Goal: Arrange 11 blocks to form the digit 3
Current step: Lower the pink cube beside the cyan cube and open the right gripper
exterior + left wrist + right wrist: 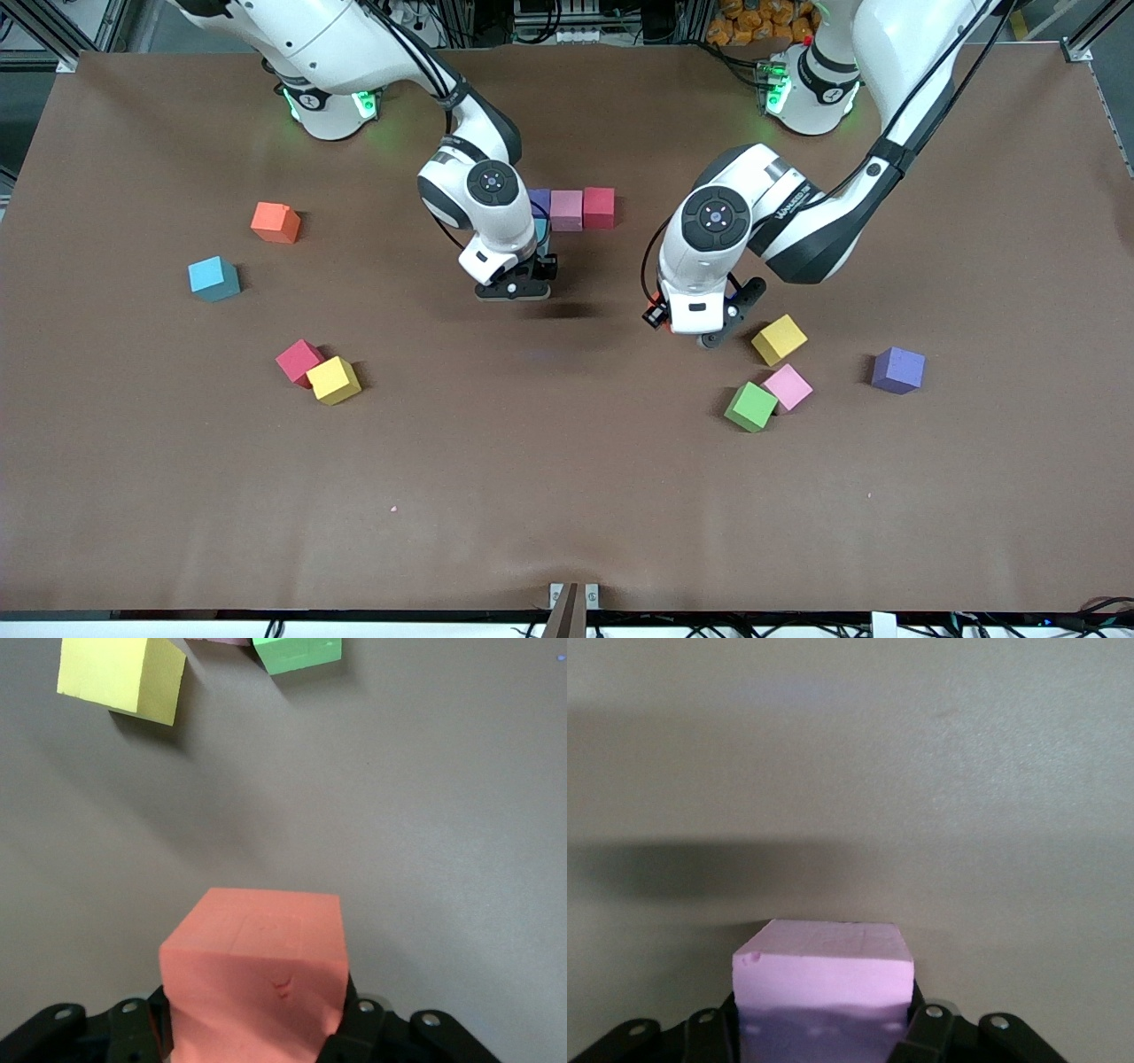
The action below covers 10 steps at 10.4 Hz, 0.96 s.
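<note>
The left gripper (719,330), above the tabletop (567,496) beside a yellow block (780,339), has its jaws clamped on a salmon-red block (257,979). The right gripper (516,285), over bare tabletop just nearer the camera than the purple-pink-red row (576,209), grips a pink block (824,979). Arm lettering is unreadable.

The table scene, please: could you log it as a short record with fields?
left gripper: shut on a salmon-pink block, over bare table beside the yellow block
right gripper: shut on a pink block, over bare table
started row: purple, pink, red
loose blocks: orange, blue, green
</note>
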Each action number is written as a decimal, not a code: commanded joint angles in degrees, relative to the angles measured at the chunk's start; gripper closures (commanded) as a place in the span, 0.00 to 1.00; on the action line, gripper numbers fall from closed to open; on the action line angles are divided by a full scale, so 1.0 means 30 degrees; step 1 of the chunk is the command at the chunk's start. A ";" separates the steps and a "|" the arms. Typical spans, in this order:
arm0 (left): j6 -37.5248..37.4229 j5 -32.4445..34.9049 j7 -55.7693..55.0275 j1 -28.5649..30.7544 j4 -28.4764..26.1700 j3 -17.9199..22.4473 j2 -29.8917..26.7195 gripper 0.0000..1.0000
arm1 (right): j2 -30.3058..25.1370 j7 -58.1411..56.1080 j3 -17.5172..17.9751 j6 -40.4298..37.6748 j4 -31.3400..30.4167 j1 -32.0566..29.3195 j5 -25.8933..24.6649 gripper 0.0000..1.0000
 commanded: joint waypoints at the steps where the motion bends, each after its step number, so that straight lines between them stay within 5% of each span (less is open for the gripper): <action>1: -0.0402 0.0210 0.0054 0.0030 0.0107 -0.0036 -0.0219 0.96 | -0.0434 0.0591 0.0123 -0.0191 -0.0467 0.0012 -0.0365 0.72; 10: -0.0930 0.0181 0.0523 0.0118 0.0194 -0.0036 -0.0454 0.96 | -0.0989 0.0766 0.0475 -0.0569 -0.0878 0.0012 -0.0365 0.72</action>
